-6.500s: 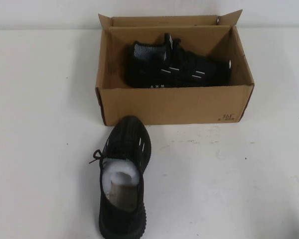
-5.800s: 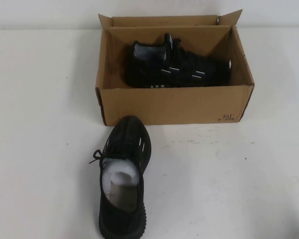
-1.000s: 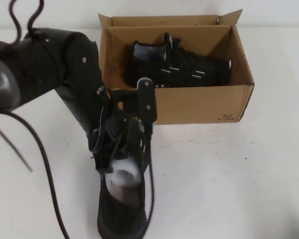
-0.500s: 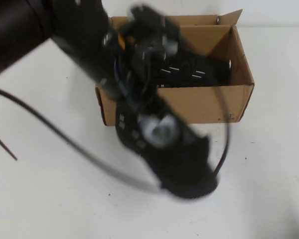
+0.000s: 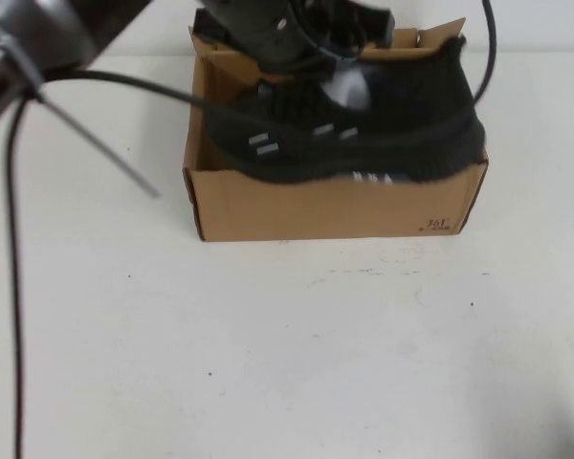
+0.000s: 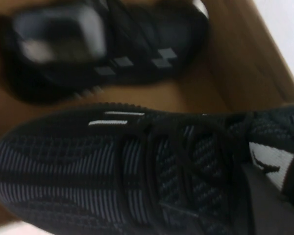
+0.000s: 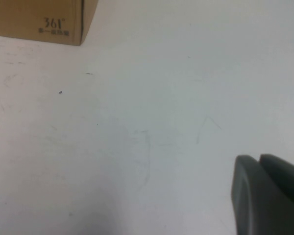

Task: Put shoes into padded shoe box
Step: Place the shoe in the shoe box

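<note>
My left gripper (image 5: 316, 53) is shut on one black knit sneaker (image 5: 364, 134) and holds it sideways just above the brown cardboard shoe box (image 5: 335, 210), over its front wall. In the left wrist view the held sneaker (image 6: 112, 166) fills the foreground, with a dark finger (image 6: 269, 205) at its collar. The second sneaker (image 6: 112, 44) lies inside the box against the far wall (image 6: 245, 63); in the high view it is mostly hidden. My right gripper (image 7: 267, 196) hangs shut and empty over bare table, off to the right of the box corner (image 7: 39, 19).
The left arm reaches in from the upper left over the box. Its black cable (image 5: 14, 287) hangs down the left side of the white table (image 5: 316, 363).
The left arm came in, gripped the sneaker that lay in front of the box, lifted it and swung it up over the box. The table in front of the box is now bare.
</note>
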You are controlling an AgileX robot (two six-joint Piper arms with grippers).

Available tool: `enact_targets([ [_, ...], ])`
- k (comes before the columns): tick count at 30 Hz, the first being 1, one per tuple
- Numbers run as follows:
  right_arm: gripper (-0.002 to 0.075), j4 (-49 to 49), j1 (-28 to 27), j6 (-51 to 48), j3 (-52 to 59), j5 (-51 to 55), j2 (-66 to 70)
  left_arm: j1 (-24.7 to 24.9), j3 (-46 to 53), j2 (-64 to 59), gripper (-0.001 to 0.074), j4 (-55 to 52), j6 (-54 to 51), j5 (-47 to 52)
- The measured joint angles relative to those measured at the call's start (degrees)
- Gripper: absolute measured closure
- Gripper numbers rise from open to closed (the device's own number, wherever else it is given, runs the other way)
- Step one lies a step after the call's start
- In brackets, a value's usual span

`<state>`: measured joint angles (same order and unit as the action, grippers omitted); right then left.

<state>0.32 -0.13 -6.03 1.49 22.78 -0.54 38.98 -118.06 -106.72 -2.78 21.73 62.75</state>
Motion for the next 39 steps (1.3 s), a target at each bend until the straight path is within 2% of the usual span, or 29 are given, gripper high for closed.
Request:
enact_targets([
  [5,0.0734,0.0,0.0,0.0,0.0,0.0,0.0,0.0,-7.5,-5.5,0.0732,-5.9,5.7,0.0],
  [12,0.0734,0.0,0.0,0.0,0.0,0.0,0.0,-1.1,-14.5,-12.0,0.0732,-6.4,7.9,0.0],
  [30,0.0734,0.0,0.0,0.0,0.0,0.0,-0.3,-3.3,-15.2,-17.3,0.0733,-4.9,7.8,-0.4],
  [39,0.0734,0.0,0.0,0.0,0.0,0.0,-0.3,-3.5,-15.2,-17.9,0.0733,-5.6,7.6,-5.5],
])
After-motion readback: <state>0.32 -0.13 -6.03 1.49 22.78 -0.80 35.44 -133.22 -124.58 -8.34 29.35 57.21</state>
